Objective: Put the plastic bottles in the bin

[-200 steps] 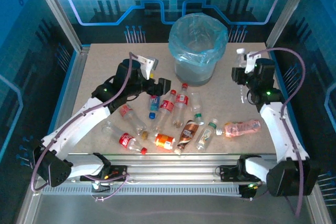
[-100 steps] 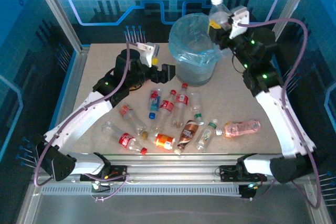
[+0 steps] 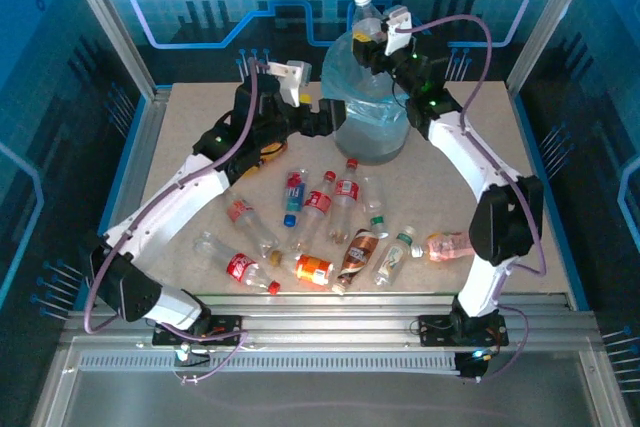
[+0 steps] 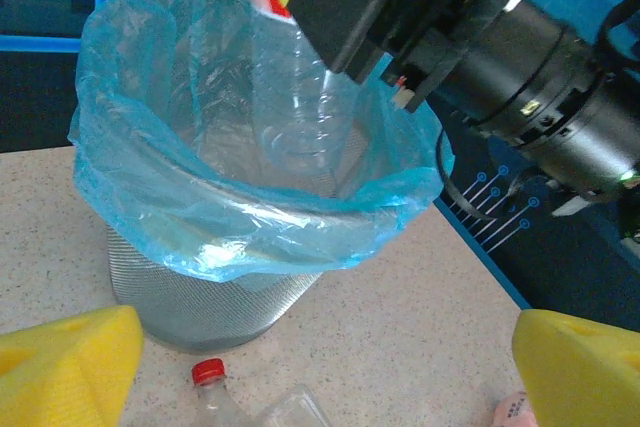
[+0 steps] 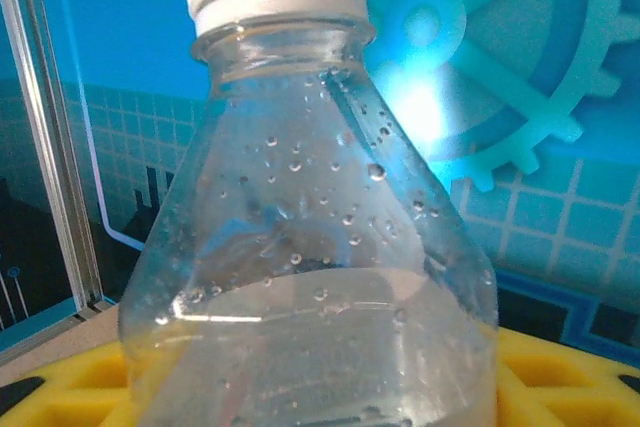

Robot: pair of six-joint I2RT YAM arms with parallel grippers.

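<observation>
**Top external**
1. Bin (image 3: 378, 112): round, lined with a crinkly blue bag, standing at 12 o'clock on the table (image 3: 480, 177).
2. My right gripper (image 3: 372, 42): clenched on the held bottle (image 3: 363, 9), a clear one with its white cap up, directly over the bin's mouth.
3. My left gripper (image 3: 325, 119): at the bin's 9 o'clock, just beside its wall.
4. Loose bottles (image 3: 320, 222): lying on the table at the bin's 6 o'clock, with red, blue, orange and brown labels. A pink-labelled bottle (image 3: 455, 244) lies at the group's 3 o'clock end.

**Left wrist**
5. My left fingers (image 4: 60, 367): yellow pads at 7 and 5 o'clock, spread wide and released.
6. Bin: centre of view. The held bottle's clear body hangs against the bag's inner wall; I cannot tell whether its base is below the rim. My right gripper is above it at 1 o'clock.
7. Red-capped bottle (image 4: 208, 372): on the table at 6 o'clock, near the bin's foot.

**Right wrist**
8. Held bottle: upright, white cap at 12 o'clock, droplets inside its shoulder. My yellow pads touch it at 8 and 4 o'clock.
</observation>
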